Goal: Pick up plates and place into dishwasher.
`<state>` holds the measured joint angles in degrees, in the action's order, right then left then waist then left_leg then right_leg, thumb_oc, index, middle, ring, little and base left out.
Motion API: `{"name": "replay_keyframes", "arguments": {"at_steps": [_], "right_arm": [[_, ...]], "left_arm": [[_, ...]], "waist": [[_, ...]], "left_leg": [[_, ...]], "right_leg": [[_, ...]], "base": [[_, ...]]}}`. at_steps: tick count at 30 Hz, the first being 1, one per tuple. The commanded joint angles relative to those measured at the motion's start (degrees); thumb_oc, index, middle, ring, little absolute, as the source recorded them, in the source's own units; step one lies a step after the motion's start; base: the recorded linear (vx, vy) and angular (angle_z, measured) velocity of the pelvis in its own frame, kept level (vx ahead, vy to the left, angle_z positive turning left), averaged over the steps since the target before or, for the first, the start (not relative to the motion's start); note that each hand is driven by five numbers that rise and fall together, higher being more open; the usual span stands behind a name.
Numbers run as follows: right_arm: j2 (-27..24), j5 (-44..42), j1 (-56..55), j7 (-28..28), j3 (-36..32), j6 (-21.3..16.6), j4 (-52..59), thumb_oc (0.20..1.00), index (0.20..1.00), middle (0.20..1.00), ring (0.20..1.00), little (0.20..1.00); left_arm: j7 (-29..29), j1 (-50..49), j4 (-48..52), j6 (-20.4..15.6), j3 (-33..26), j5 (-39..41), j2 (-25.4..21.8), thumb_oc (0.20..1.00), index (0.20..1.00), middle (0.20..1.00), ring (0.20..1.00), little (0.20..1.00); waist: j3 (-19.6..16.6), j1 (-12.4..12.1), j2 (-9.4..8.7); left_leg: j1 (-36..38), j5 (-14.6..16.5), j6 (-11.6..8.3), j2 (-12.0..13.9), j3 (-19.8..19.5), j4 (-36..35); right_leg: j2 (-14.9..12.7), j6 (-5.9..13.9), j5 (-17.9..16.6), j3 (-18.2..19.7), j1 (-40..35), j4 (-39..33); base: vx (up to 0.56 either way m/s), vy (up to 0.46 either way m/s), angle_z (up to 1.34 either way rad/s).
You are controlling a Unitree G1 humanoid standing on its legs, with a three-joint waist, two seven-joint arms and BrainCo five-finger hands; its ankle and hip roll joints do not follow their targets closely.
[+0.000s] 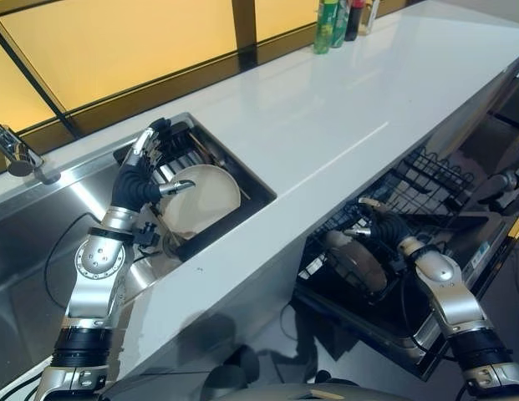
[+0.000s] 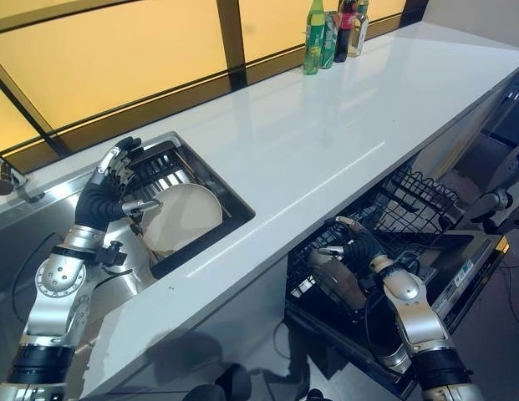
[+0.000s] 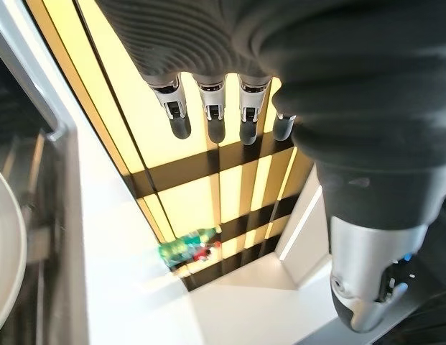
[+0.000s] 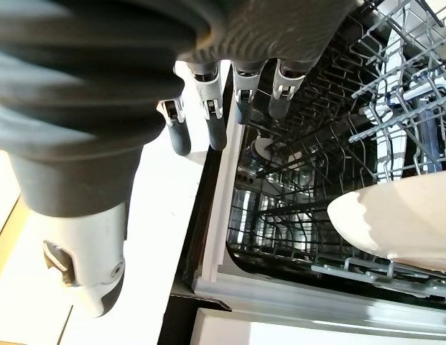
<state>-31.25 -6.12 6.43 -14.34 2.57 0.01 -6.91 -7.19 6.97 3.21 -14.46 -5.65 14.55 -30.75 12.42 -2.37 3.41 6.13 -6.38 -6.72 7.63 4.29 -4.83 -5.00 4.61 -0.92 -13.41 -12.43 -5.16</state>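
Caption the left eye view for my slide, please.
Left hand open above sink plate; right hand open beside plate in dishwasher rack.

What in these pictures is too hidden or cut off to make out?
- Plate in the sink: its lower edge hides behind the sink wall, both eye views.
- Plate in the dishwasher rack: cut by the right wrist view's edge; the right hand covers part of it in the eye views.
- Bottles: tops cut off; contents unreadable.
- Faucet: cut off, left eye view.

Robot hand (image 3: 294,108) fingers straight above sink and dishwasher rack.
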Motion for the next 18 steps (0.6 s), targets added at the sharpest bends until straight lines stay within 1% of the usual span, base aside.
{"name": "replay_keyframes", "arguments": {"at_steps": [1, 3, 5, 9, 11, 12, 15, 18], "right_arm": [[-3.00, -1.10, 3.46, 1.11, -2.91, -5.43, 9.34, 1.000, 1.000, 1.000, 1.000, 1.000], [-3.64, -1.62, 4.07, 0.96, -2.70, -4.92, 9.45, 1.000, 1.000, 1.000, 1.000, 1.000], [-3.95, -1.93, 4.66, 1.37, -2.01, -4.25, 9.37, 1.000, 1.000, 1.000, 1.000, 1.000], [-4.64, -2.84, 3.11, 1.56, -2.61, -3.80, 10.67, 1.000, 1.000, 1.000, 1.000, 1.000], [-4.73, -3.09, 2.33, 1.62, -3.26, -4.48, 10.33, 1.000, 1.000, 1.000, 1.000, 1.000], [-4.67, -3.14, 2.12, 1.68, -3.46, -4.75, 10.11, 1.000, 1.000, 1.000, 1.000, 1.000], [-4.86, -4.05, 1.82, 2.17, -3.71, -4.53, 9.99, 1.000, 1.000, 1.000, 1.000, 1.000], [-5.00, -4.64, 1.07, 2.13, -4.03, -4.18, 9.88, 1.000, 1.000, 1.000, 1.000, 1.000]], "left_arm": [[1.55, -1.51, -4.14, 3.71, -1.33, -5.10, -5.32, 1.000, 1.000, 1.000, 1.000, 1.000], [1.04, -1.98, -5.79, 5.22, -1.32, -5.71, -6.22, 1.000, 1.000, 1.000, 1.000, 1.000], [0.79, -2.42, -7.32, 6.42, -1.46, -6.22, -7.13, 1.000, 1.000, 1.000, 1.000, 1.000], [0.41, -2.84, -8.43, 7.84, -1.59, -6.04, -8.57, 1.000, 1.000, 1.000, 1.000, 1.000], [0.12, -1.33, -10.16, 8.33, -0.69, -6.70, -9.18, 1.000, 1.000, 1.000, 1.000, 1.000], [-0.05, -0.64, -10.87, 8.54, -0.18, -6.86, -9.33, 1.000, 1.000, 1.000, 1.000, 1.000], [-0.77, 1.92, -12.71, 10.19, 1.49, -7.56, -10.05, 1.000, 1.000, 1.000, 1.000, 1.000], [-1.39, 3.64, -15.06, 10.85, 3.05, -8.82, -10.71, 1.000, 1.000, 1.000, 1.000, 1.000]], "waist": [[-4.03, -0.05, -2.20], [-3.74, -0.51, -2.26], [-3.71, -0.89, -2.06], [-4.49, -0.10, -1.61], [-4.78, 0.99, -1.30], [-4.84, 1.27, -1.26], [-5.15, 2.03, -1.28], [-5.26, 2.82, -1.38]], "left_leg": [[-4.44, -1.38, -1.36, 2.60, -0.86, 3.97], [-5.05, -0.97, -1.50, 2.50, -3.14, 5.24], [-4.68, -1.12, -1.45, 2.45, -5.23, 4.43], [-3.88, -1.49, -1.10, 2.45, -4.12, 2.80], [-3.41, -1.26, -0.95, 2.54, -2.11, 2.50], [-3.21, -1.14, -0.85, 2.43, -1.72, 2.33], [-2.31, -0.41, -0.27, 1.37, -1.45, 1.65], [-1.64, 0.50, 0.32, 0.48, -1.04, 1.72]], "right_leg": [[0.53, -2.06, 2.40, 2.15, 2.24, 4.89], [0.25, -2.03, 2.21, 2.91, 2.18, 5.03], [0.06, -1.82, 2.06, 3.94, 1.90, 4.79], [-0.53, -1.16, 2.08, 4.51, 1.88, 4.69], [-0.98, -0.81, 2.27, 4.03, 2.21, 5.19], [-1.24, -0.63, 2.32, 3.86, 2.35, 5.40], [-2.21, 0.10, 2.45, 3.54, 2.71, 5.99], [-3.18, 0.69, 2.41, 3.62, 3.36, 6.84]], "base": [[-0.02, -0.006, -0.12], [0.02, 0.019, -0.14], [0.06, 0.073, -0.26], [0.09, 0.112, -0.23], [0.09, 0.116, -0.09], [0.11, 0.106, -0.10], [0.14, 0.091, -0.02], [0.17, 0.077, 0.00]]}}
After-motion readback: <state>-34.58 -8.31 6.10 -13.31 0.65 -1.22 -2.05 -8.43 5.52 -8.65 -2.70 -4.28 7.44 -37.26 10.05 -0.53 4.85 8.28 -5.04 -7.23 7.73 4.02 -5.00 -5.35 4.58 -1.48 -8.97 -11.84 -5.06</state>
